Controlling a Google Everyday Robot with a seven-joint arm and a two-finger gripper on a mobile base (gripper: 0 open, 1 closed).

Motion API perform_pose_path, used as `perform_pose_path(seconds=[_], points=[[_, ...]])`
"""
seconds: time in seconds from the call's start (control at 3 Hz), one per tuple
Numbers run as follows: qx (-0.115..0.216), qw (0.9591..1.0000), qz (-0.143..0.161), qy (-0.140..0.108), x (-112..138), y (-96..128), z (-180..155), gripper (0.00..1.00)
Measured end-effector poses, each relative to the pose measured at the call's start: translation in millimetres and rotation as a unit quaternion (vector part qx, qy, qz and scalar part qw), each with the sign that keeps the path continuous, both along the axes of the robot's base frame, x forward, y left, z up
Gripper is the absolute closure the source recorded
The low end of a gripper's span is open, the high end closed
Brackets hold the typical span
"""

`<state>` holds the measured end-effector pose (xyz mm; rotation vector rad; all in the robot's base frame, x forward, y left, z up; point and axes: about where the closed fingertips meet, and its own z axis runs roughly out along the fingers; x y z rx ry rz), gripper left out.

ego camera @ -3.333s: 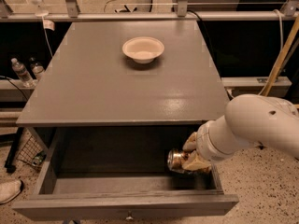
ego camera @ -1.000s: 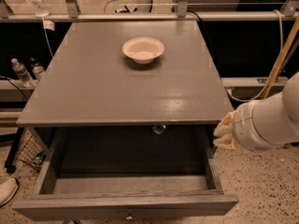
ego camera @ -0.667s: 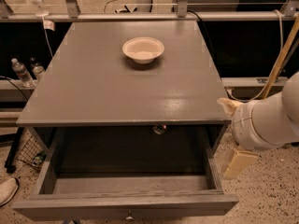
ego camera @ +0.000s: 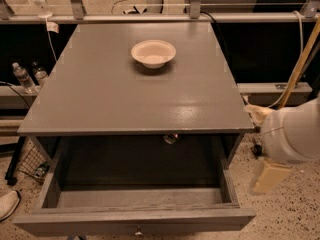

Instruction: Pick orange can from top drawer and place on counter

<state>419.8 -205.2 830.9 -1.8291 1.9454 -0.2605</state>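
Moved out of the wooden drawer (ego camera: 140,199): gripper (ego camera: 262,145), now right of the matte grey counter (ego camera: 125,94), cream fingers (ego camera: 270,175) apart, empty. Shiny can (ego camera: 170,138) lies at the drawer's back, under the counter lip.

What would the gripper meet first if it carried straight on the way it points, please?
Probably the speckled floor: the gripper hangs beside the top drawer, seemingly pointing down; depth unclear.

Pale speckled floor (ego camera: 295,219) lies near right, where the gripper (ego camera: 263,145) hangs just off the counter (ego camera: 100,99) corner. A metal rail (ego camera: 125,18) crosses the far side over dark recesses. Two plastic water bottles (ego camera: 22,78) stand left; a yellowish pole (ego camera: 299,59) leans right; a shoe (ego camera: 7,204) shows near left
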Motion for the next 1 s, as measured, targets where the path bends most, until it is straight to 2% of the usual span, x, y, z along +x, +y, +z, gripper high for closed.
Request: perform_pose_path(seconds=[0.33, 0.67, 1.0], points=[[-0.02, 0.9995, -0.023, -0.003, -9.1, -46.0, 12.4, 0.0], [-0.003, 0.9981, -0.062, -0.004, -15.1, -117.8, 21.5, 0.0], [-0.002, 0.9976, -0.069, -0.011, -12.4, -133.4, 28.0, 0.0]])
